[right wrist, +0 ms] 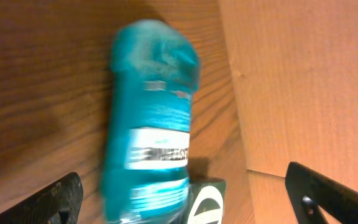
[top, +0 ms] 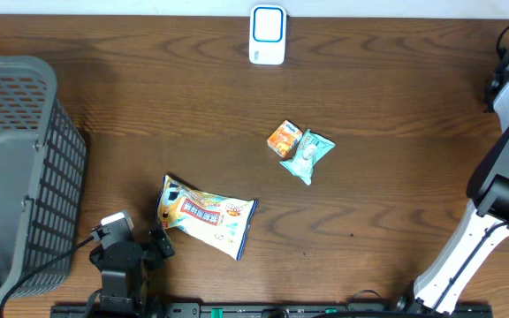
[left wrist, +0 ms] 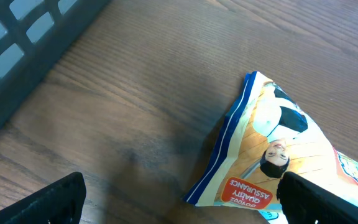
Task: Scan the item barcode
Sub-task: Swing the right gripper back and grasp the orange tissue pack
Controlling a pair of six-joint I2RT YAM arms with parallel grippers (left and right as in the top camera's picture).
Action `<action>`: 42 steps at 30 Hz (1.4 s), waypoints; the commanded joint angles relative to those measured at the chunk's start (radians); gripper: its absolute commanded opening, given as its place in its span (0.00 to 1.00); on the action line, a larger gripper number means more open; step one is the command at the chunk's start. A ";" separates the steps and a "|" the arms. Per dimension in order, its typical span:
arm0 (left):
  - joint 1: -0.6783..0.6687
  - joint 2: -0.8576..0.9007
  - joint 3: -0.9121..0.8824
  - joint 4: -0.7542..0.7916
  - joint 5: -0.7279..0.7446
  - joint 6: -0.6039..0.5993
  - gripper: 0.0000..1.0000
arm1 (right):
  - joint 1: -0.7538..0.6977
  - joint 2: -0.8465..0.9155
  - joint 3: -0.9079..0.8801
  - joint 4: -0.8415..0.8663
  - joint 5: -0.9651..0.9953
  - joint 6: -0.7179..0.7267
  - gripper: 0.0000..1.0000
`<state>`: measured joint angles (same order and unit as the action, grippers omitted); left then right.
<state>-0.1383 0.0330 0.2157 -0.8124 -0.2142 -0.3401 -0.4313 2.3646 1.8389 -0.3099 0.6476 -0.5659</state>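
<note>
Snack bag (left wrist: 278,149) just beside left tool (left wrist: 182,180)

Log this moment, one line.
left end effector open, at snack bag corner | right end effector open, blurred teal bottle in front | scanner alone at far edge

Even soft light, faint shadows, right wrist view motion-blurred

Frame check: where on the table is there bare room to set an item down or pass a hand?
The widest bare table lies between the scanner and the right arm, and right of the teal packet. Another strip runs between basket and scanner. Crowded: near the snack bag, beside the open left gripper.
</note>
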 commanded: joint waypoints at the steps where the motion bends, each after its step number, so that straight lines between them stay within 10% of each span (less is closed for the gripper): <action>1: 0.002 -0.002 0.000 -0.069 -0.006 0.021 0.98 | 0.070 -0.063 0.006 -0.028 0.048 0.183 0.99; 20: 0.002 -0.002 0.000 -0.069 -0.006 0.021 0.98 | 0.624 -0.397 0.002 -0.618 -0.735 0.695 0.99; 30: 0.002 -0.002 0.000 -0.069 -0.006 0.021 0.98 | 0.961 -0.309 -0.008 -0.838 -0.672 0.512 0.89; 42: 0.002 -0.002 0.000 -0.069 -0.006 0.021 0.98 | 1.072 -0.198 -0.142 -0.610 -0.399 0.434 0.77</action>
<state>-0.1383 0.0330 0.2157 -0.8124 -0.2142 -0.3405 0.6464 2.1445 1.7283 -0.9550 0.1524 -0.0746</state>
